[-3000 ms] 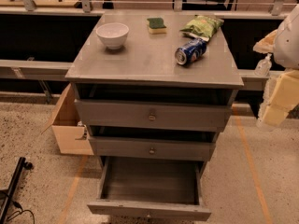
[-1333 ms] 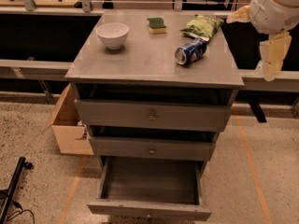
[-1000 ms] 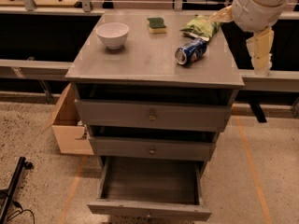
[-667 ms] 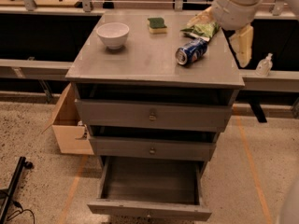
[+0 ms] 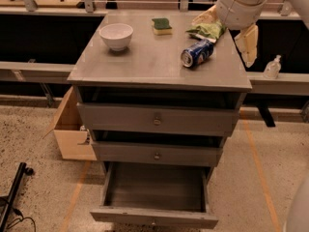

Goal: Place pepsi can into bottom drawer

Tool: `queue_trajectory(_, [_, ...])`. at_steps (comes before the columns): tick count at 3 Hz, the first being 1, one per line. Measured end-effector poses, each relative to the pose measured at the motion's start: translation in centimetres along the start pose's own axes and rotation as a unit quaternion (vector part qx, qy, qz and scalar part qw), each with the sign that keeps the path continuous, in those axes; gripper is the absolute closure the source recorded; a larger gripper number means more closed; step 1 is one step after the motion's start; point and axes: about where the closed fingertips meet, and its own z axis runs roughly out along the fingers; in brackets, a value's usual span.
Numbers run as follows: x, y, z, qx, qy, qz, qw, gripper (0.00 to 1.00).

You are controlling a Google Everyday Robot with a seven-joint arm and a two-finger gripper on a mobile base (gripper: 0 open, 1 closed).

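Observation:
The pepsi can (image 5: 197, 53) lies on its side on the right part of the grey cabinet top (image 5: 145, 64). The bottom drawer (image 5: 154, 218) is pulled out and shows nothing inside. The two drawers above it stand slightly ajar. My gripper (image 5: 227, 31) hangs over the back right corner of the top, above and to the right of the can, not touching it. Its cream fingers (image 5: 248, 45) are spread apart with nothing between them. The arm partly covers the green chip bag (image 5: 208, 30).
A white bowl (image 5: 116, 35) and a green-yellow sponge (image 5: 161, 25) sit on the cabinet top. A cardboard box (image 5: 72, 137) stands on the floor at the left. A small clear bottle (image 5: 272, 67) sits on the ledge at the right. A black stand (image 5: 12, 197) lies at the lower left.
My arm has swung left and back from beside the cabinet's right edge to over its back right corner. The can, bowl and drawers have not moved.

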Motion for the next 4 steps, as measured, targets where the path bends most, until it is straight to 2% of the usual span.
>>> queue_trajectory(1, [1.2, -0.9, 0.6, -0.001, 0.036, -0.020, 0.9991, 0.00])
queue_trajectory(2, [2.3, -1.4, 1.6, -0.022, 0.082, -0.068, 0.9941, 0.00])
queue_trajectory(3, [3.7, -2.1, 3.0, -0.033, 0.110, -0.087, 0.9896, 0.00])
queue_trajectory(4, [4.9, -3.4, 5.0, -0.039, 0.109, -0.069, 0.9909, 0.00])
